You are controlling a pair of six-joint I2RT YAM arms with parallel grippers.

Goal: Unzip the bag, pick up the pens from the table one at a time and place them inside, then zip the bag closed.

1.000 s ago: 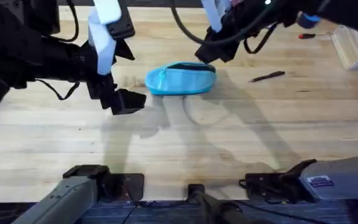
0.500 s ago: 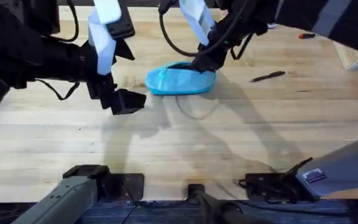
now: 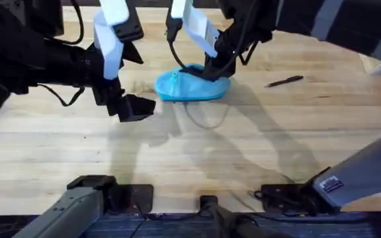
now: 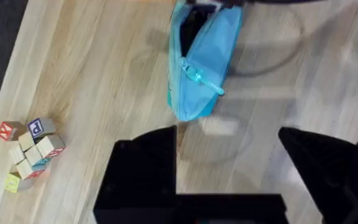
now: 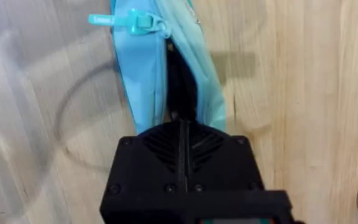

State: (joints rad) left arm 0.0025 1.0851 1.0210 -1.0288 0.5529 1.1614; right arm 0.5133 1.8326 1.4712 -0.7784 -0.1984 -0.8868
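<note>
Left side: left pincer [image 3: 132, 106] hangs over the desk [image 3: 197, 149] just left of the pouch, not touching it. Black fingers spread wide, released, nothing between them; the wrist view looks past both fingers to bare wood. Off beyond it in that view, a small cluster of wooden letter blocks [image 4: 28, 148] with red, blue and yellow printed faces sits near the desk's edge.

Centre: the bag [image 3: 192, 84] lies on the desk, far half, roughly mid-width. Soft light-blue fabric, oblong with rounded ends, slightly puffed. Zip runs along the top; the teal pull tab [image 3: 172, 78] sits at the pouch's left end. Zip is open: the right wrist view shows a dark slit gaping between the two fabric lips, with the tab sticking out sideways at the far end.

Right pincer [image 3: 215, 69] is down at the right end of the bag, at the mouth of the opening. Its black fingers are pressed together, clenched; their tips meet the pouch's edge, but whether they pinch fabric cannot be told. White arm link above it, dark cable looping alongside.

Right: the pen [image 3: 284, 81], slim, black, stick-shaped, lies at a slight slant on bare wood, well apart from the pouch.

Desk surface: pale wooden planks, grain lines running left-right, matte, faint arm shadows across it.
</note>
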